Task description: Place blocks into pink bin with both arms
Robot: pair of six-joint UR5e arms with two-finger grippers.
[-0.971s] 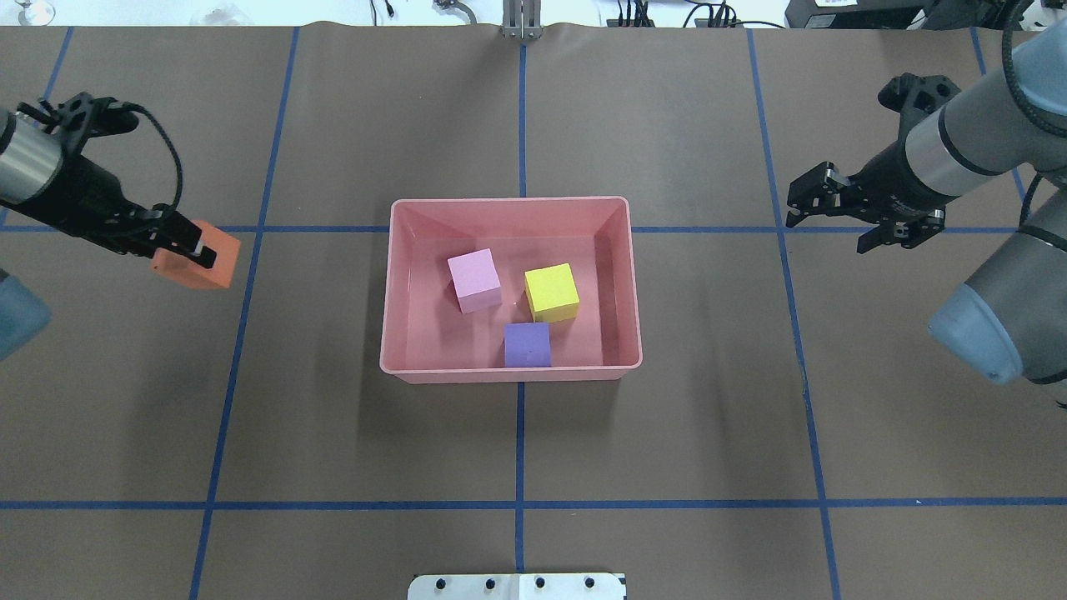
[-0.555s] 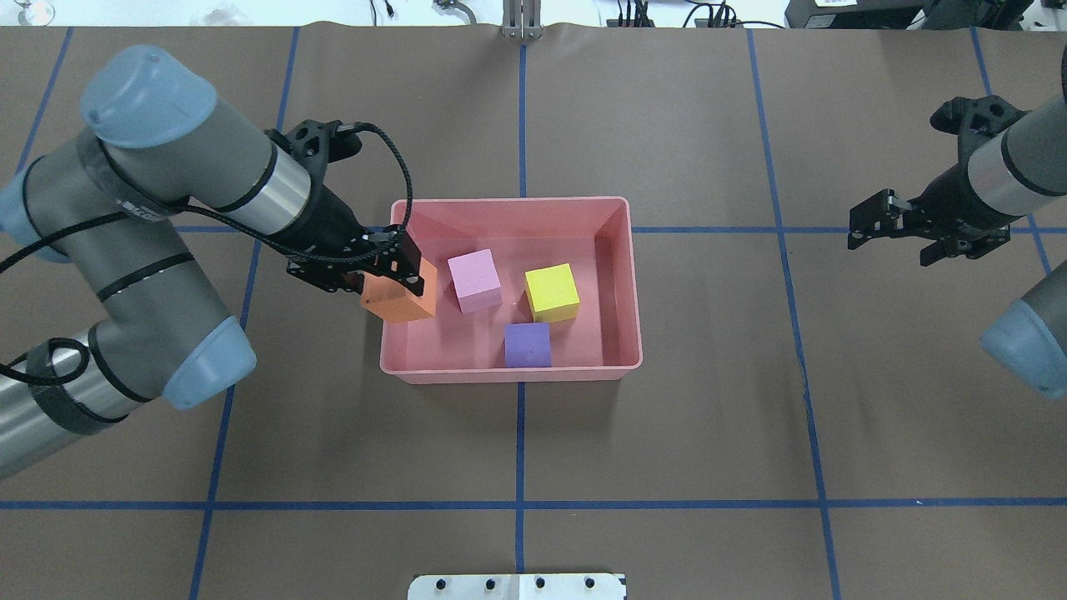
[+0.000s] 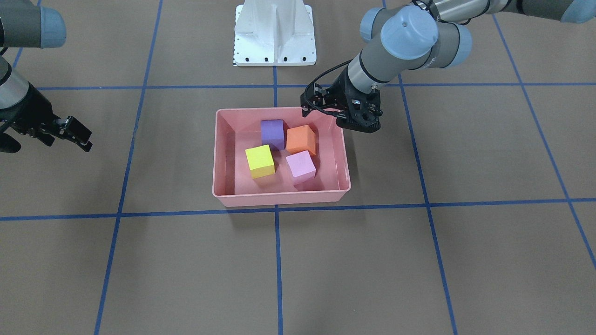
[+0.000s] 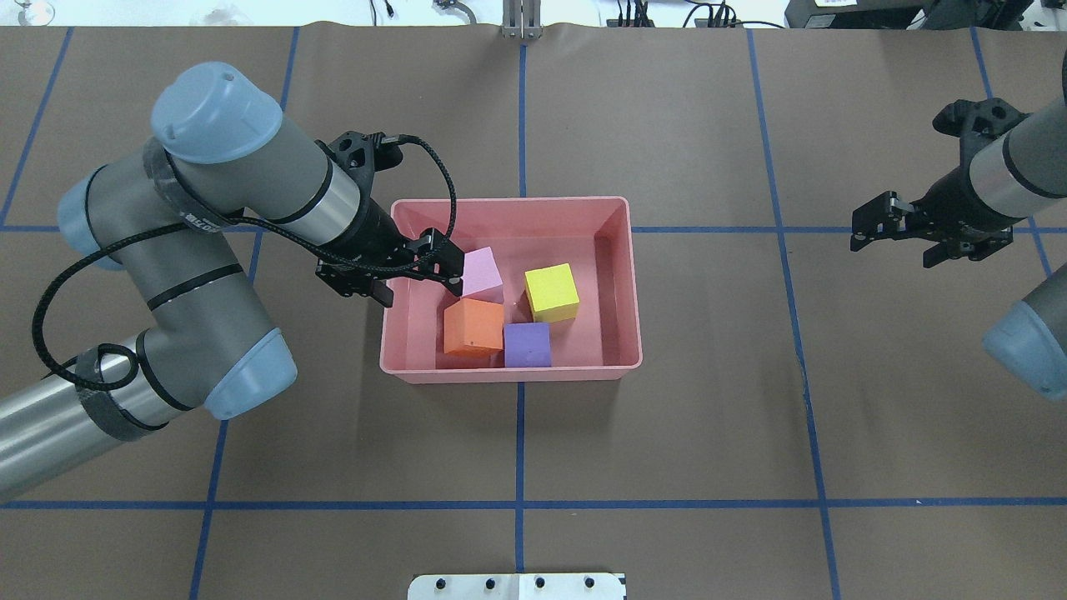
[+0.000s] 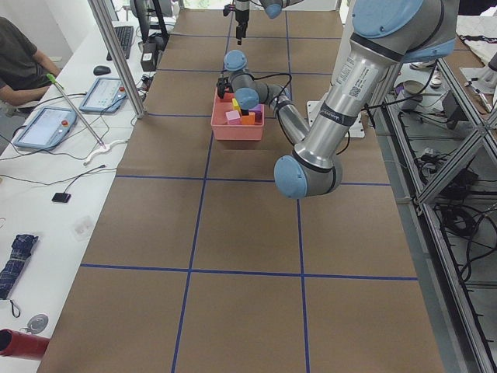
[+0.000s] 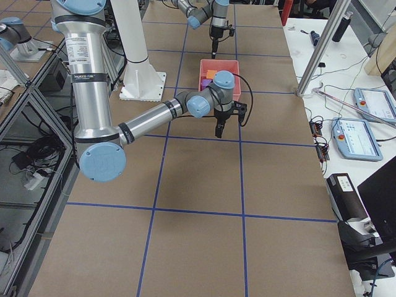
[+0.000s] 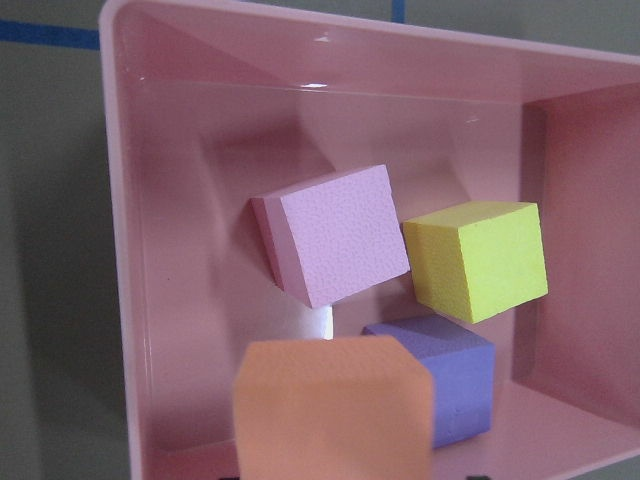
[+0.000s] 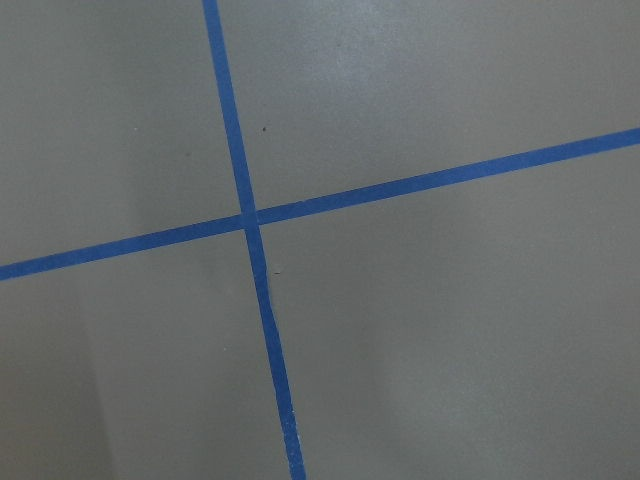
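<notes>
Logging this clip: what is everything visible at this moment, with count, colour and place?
pink bin: one, salmon pink, table centre.
pink block: one, pale pink, in the bin.
yellow block: one, yellow, in the bin, toward the robot's right.
purple block: one, purple, in the bin by the wall nearest the robot.
orange block: one, orange, in the bin beside the purple block, in no gripper.
table: one, brown cover with a blue tape grid.
white base: one, white, at the robot's table edge.
person: one, seated at a side bench.
left gripper: one, black, open, over the bin's left wall.
right gripper: one, black, open, empty, over bare table.
</notes>
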